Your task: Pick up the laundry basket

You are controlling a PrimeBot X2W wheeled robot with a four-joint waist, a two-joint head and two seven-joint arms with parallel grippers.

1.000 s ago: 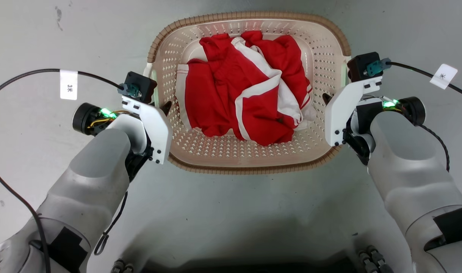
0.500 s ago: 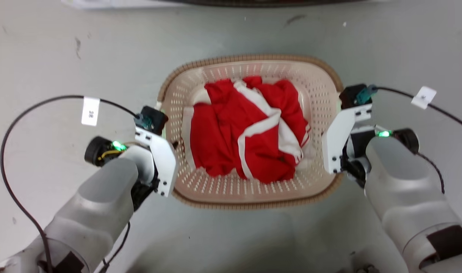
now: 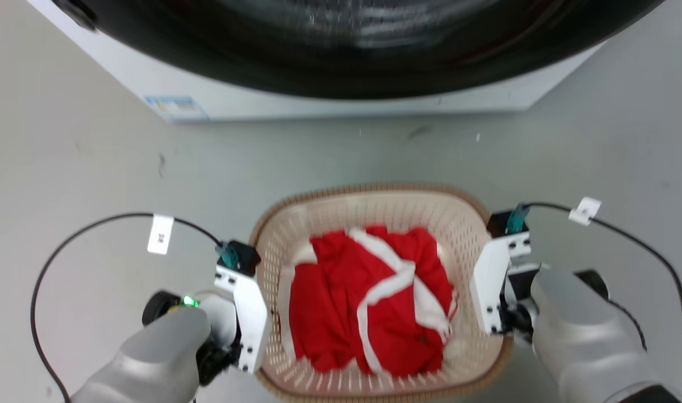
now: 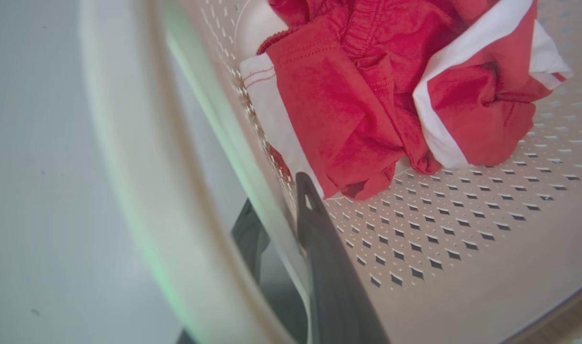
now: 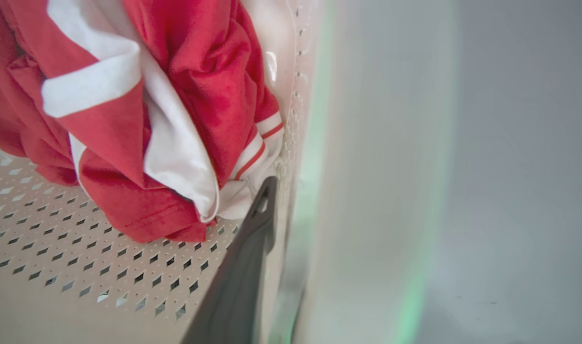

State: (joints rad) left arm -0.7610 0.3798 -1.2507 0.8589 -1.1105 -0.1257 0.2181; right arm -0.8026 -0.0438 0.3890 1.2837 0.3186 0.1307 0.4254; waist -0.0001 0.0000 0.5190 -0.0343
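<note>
One laundry basket (image 3: 374, 215), cream, perforated and brown-rimmed, is low and central in the head view, holding red-and-white clothing (image 3: 368, 302). The left gripper (image 4: 276, 208) has its jaws clamped on the side wall, one finger inside, one outside. The right gripper (image 5: 271, 205) shows one finger against the inner wall; its jaws are clamped on the basket wall. A washing machine (image 3: 329, 106) stands beyond, with bare grey floor (image 3: 94, 168) between and to both sides.

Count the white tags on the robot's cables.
2. One white tag hangs left of the laundry basket; the other to its right. None seems hidden.
</note>
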